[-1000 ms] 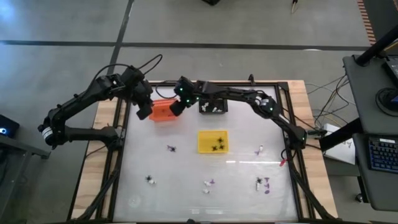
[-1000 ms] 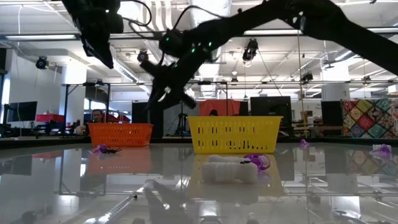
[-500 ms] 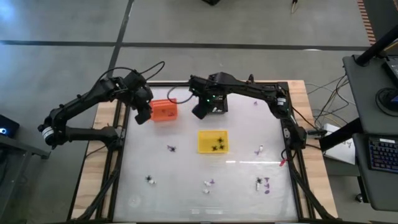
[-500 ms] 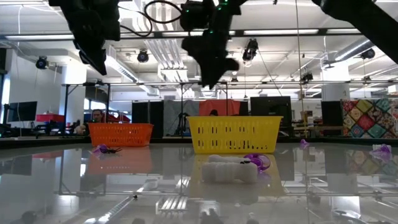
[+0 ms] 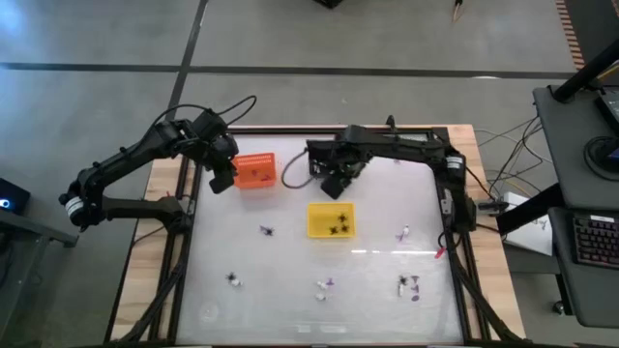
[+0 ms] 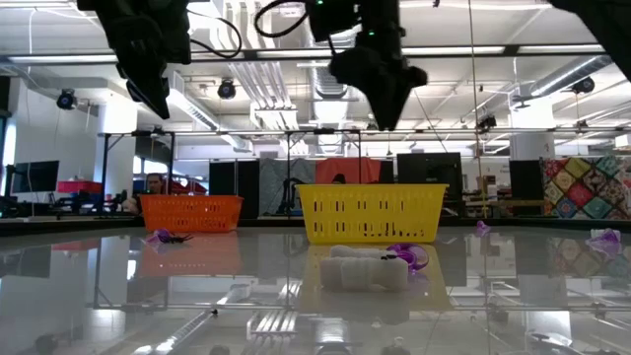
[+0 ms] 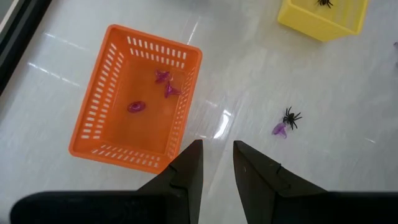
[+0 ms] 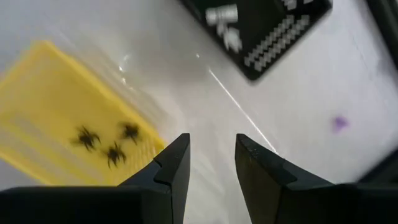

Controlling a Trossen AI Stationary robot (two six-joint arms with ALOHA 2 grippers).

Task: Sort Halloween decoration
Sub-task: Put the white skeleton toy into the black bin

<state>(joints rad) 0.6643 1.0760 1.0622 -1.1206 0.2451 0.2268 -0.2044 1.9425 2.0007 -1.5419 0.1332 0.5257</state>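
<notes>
Nearest the table's front edge, loose decoration pieces (image 5: 413, 285) lie scattered on the white table (image 5: 290, 271), black spiders, purple and white bits. Farther back, the yellow basket (image 5: 331, 219) holds 3 black spiders (image 8: 102, 146). The right gripper (image 5: 334, 186) hangs above the gap between this basket and the black basket (image 8: 273, 25), fingers parted and empty. The left gripper (image 5: 221, 180), also parted and empty, hovers beside the orange basket (image 5: 255, 170), which holds what look like 3 purple pieces (image 7: 163, 87).
</notes>
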